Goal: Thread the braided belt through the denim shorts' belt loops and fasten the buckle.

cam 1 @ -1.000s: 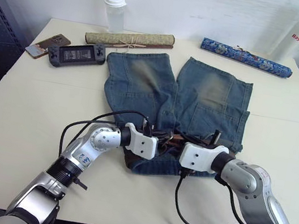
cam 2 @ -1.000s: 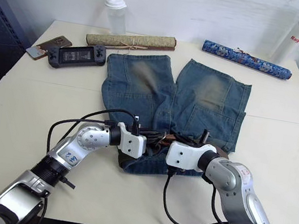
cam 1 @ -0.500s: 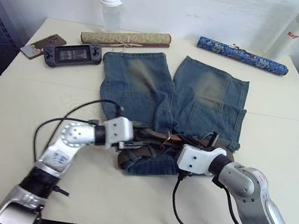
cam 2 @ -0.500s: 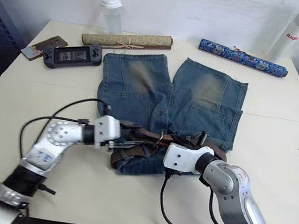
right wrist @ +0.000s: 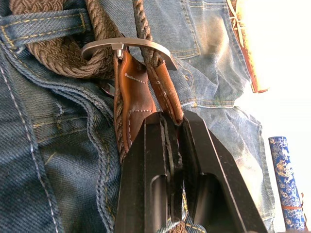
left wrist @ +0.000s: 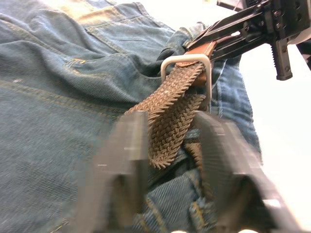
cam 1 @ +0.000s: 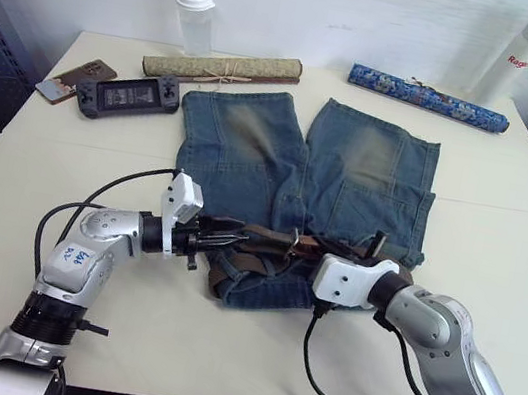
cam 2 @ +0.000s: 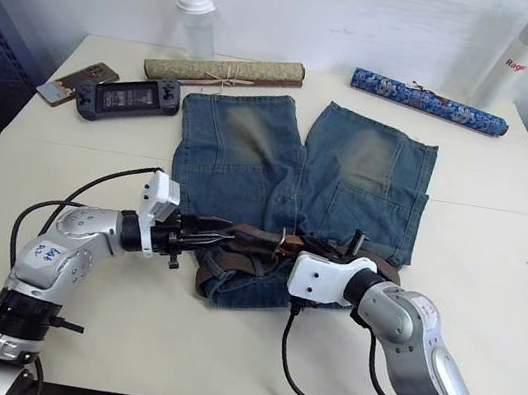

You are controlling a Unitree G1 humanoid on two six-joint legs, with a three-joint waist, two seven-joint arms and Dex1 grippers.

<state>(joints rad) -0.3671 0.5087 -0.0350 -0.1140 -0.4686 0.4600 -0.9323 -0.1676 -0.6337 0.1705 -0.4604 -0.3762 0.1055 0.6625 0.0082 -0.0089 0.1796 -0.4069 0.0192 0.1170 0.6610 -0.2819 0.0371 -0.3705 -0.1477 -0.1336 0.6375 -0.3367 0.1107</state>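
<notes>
A phone (cam 1: 82,76) and a dark handheld game console (cam 1: 127,96) are lying at the table's (cam 1: 14,176) far left corner, with a clear shaker bottle (cam 1: 194,16) standing just beyond a rolled tan scroll (cam 1: 221,67). The denim shorts (cam 1: 303,179) are lying flat in the middle of the table, legs pointing away from the robot and the waistband nearest it. The left gripper (cam 1: 229,239) is reaching in from the left along the waistband; in the left wrist view its fingers (left wrist: 124,145) are standing apart, with the braided belt (left wrist: 167,116) lying between them and not clamped. The belt is running along the waistband, and the strap is passing through the buckle (left wrist: 187,73) near the middle of the waist. One of the belt loops (right wrist: 43,26) is crossing over the woven strap beside the buckle. The right gripper (right wrist: 171,124) is coming in from the right, its jaws pinched tight on the brown leather piece just behind the buckle. Farther right, a rolled blue scroll (cam 1: 428,98) is lying beyond the shorts, and a white bottle (cam 1: 511,58) is standing at the far right corner
</notes>
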